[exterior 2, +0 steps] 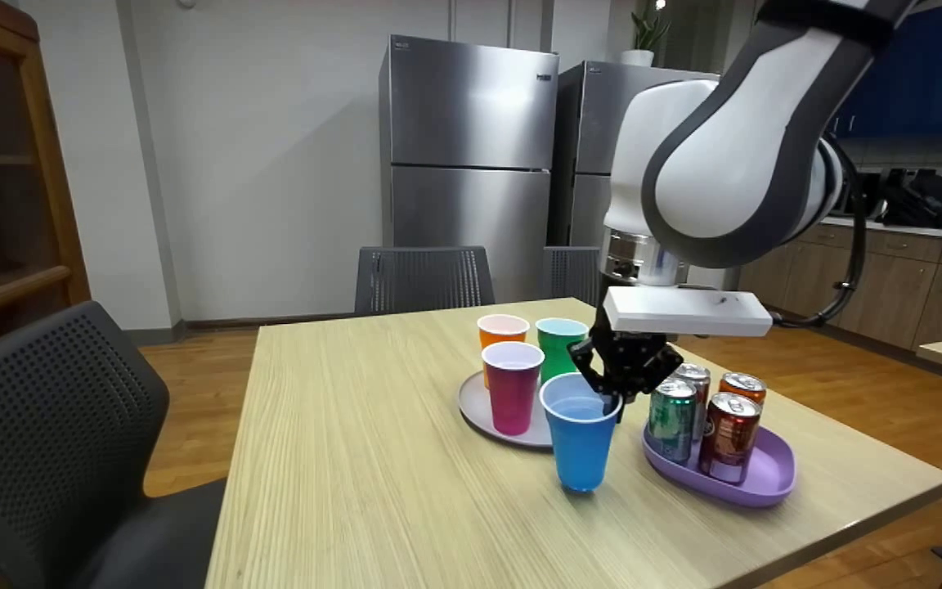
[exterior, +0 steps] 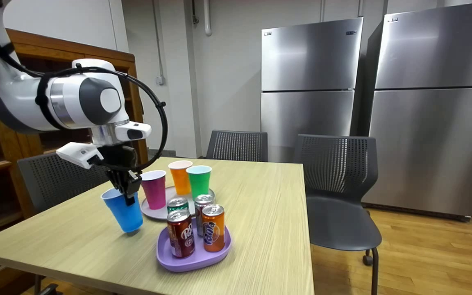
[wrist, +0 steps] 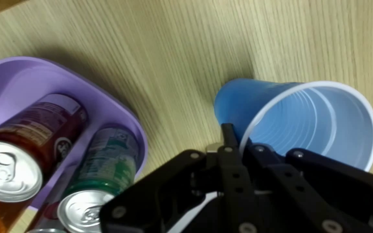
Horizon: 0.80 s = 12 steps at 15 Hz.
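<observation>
The gripper (wrist: 243, 140) is clamped on the blue cup (exterior: 125, 214), pinching its wall at the rim, one finger inside the cup and one outside. In an exterior view the cup leans, rim toward the left corner of the surface (exterior: 260, 229), base low; whether the base touches the surface cannot be told. The cup is held between that corner and the tray (exterior: 197, 264), which lies toward the near edge. On the tray are four cans: a red can (exterior: 180, 239), a maroon can (exterior: 198, 217), an orange can (exterior: 213, 229) and a green can (exterior 2: 673, 425). Near the blue cup but farther from the near edge, a plate (exterior: 154, 214) carries a pink cup (exterior: 155, 190), an orange cup (exterior: 180, 182) and a green cup (exterior: 199, 184). The far chair (exterior: 238, 145) is at the far edge, the right chair (exterior: 336, 176) at the right edge.
</observation>
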### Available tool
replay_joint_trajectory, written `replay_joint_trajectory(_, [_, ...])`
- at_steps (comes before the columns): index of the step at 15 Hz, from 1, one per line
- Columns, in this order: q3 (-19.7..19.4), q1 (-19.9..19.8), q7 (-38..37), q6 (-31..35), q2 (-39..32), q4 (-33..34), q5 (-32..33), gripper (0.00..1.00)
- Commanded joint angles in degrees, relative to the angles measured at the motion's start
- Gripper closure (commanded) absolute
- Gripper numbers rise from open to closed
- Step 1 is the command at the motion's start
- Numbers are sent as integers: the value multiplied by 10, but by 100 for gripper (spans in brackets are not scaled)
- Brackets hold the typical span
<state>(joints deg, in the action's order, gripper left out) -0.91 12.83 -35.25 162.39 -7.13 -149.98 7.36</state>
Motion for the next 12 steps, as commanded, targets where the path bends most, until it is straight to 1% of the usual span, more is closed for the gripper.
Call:
replay_joint_trajectory(1, [3, -32, 19, 16, 57, -45, -21, 99])
replay_joint_trajectory(6, [7, -67, 53, 46, 80, -65, -80, 99])
replay_joint_trajectory(12, [7, -86, 111, 65, 79, -56, -163, 99])
